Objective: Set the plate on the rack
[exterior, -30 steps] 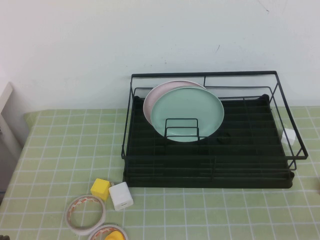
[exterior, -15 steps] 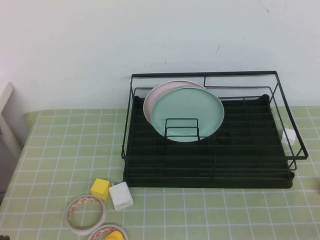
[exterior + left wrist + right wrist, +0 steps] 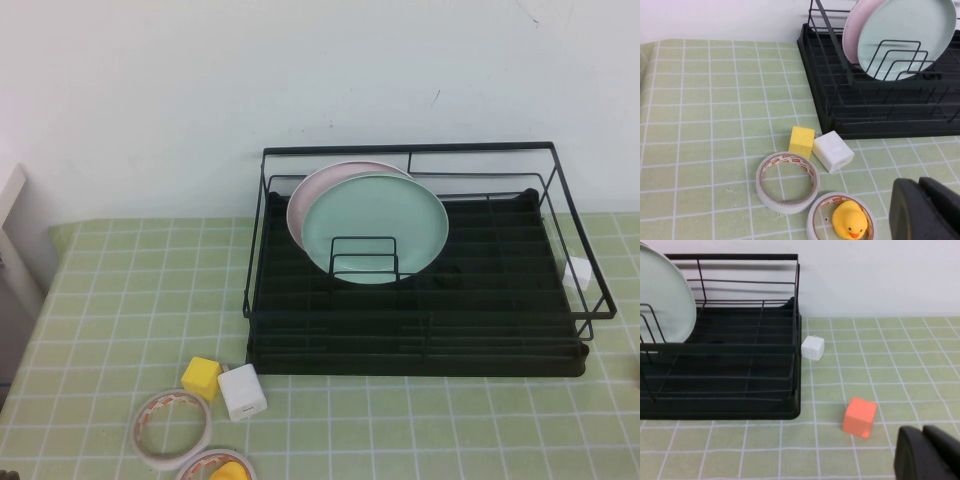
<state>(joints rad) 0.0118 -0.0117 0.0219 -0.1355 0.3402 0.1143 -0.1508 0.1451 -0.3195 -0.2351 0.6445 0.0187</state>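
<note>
The plate (image 3: 375, 227) already stands upright in the rack (image 3: 500, 300), leaning on the pink plate (image 3: 305, 200) behind the wire holder (image 3: 364, 260) — so the sound move is likely to keep both arms clear and leave it seated. The left pincer (image 3: 925, 210) hangs well above the tabletop (image 3: 120, 300) near the duck (image 3: 850, 222); the right pincer (image 3: 927, 452) sits beyond the orange cube (image 3: 860, 417). Each shows only as a dark edge — both look pressed together — and neither appears in the high view.

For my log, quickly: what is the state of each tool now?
Left tool: above the tape rolls, holds nothing; closed.
Right tool: near the orange cube, holds nothing; closed.
</note>
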